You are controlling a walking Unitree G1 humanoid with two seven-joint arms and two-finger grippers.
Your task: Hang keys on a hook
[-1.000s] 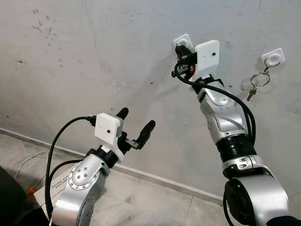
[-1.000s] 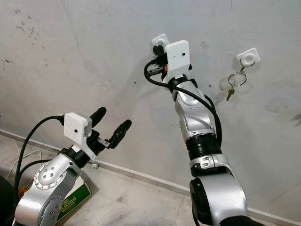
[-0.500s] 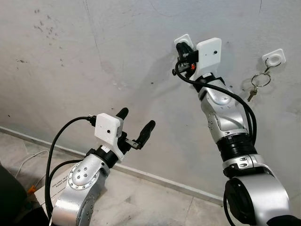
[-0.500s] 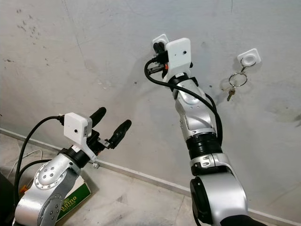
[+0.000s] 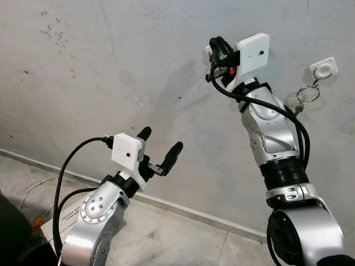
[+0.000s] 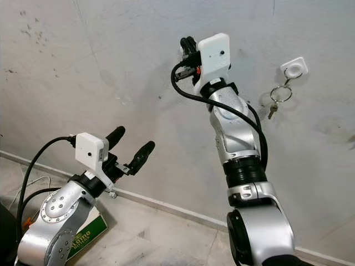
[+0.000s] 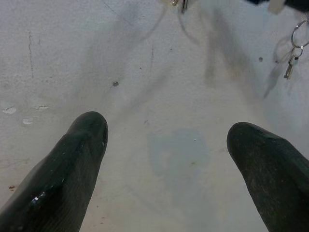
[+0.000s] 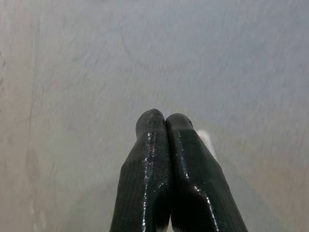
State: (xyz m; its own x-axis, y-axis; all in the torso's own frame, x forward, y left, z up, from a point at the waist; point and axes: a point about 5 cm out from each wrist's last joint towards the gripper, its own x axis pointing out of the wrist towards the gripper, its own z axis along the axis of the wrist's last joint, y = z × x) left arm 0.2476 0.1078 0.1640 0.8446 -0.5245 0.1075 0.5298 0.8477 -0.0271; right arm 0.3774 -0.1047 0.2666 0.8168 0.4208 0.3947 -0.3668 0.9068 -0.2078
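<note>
nearest you, at about 7 o'clock in the left eye view, your left gripper (image 5: 160,145) hangs in the air short of the wall, fingers spread wide with nothing between them. further up, at 1 o'clock, your right gripper (image 5: 216,45) is raised against the grey wall (image 5: 83,83), its two fingers (image 8: 164,159) pressed flat together on a set of keys, covering a white hook plate (image 8: 205,140). far right, at 2 o'clock, other keys (image 5: 305,95) dangle by their ring from a second white hook (image 5: 323,68).
</note>
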